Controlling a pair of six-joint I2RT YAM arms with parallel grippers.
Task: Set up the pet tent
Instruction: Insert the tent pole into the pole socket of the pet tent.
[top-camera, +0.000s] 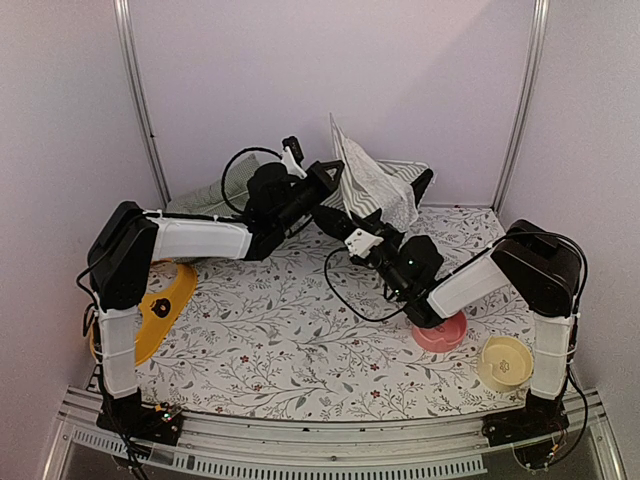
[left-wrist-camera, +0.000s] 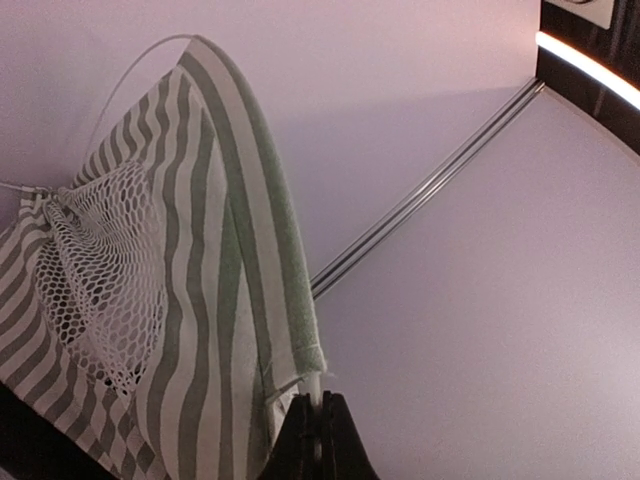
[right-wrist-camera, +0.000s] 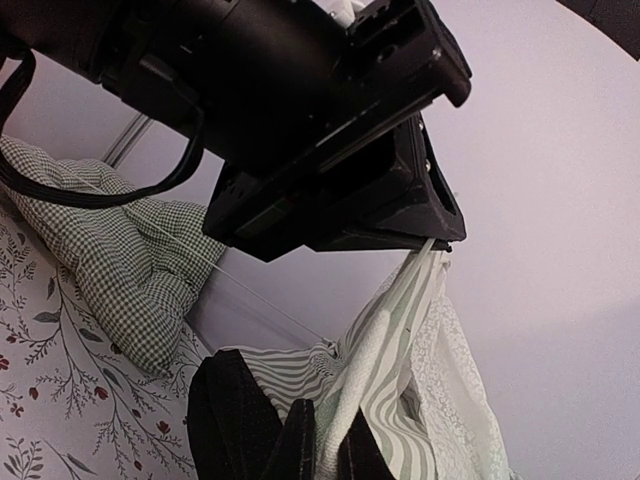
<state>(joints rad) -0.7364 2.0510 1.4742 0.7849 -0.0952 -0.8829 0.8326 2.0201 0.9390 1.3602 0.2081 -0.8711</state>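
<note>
We list the following.

1. Pet tent (top-camera: 378, 185): green-and-white striped fabric, held up off the surface at the back centre of the table. It is part raised, with one peak pointing upward and the rest hanging in folds. The left wrist view shows a white mesh panel (left-wrist-camera: 100, 270) sagging on one side and a padded green edge running down to the gripper's fingertips.

2. Left gripper (top-camera: 328, 178): reaching in from the left to the tent's near edge. Its fingers are pressed together on the edge of the striped fabric, as we see in its own wrist view.

3. Right gripper (top-camera: 335, 220): just below the left one, at the tent's lower folds. In its wrist view the dark fingers (right-wrist-camera: 235, 420) stand in front of striped fabric. They are pinching it.

4. Green checked cushion (top-camera: 200, 197): lying crumpled at the back left, behind the left arm.

5. Floral tablecloth (top-camera: 290, 320): covering the table.

6. Pink bowl (top-camera: 440, 333): front right, partly under the right arm.

7. Cream bowl (top-camera: 505, 362): just right of the pink one.

8. Yellow dish (top-camera: 165, 300): at the left edge, partly hidden by the left arm.
</note>
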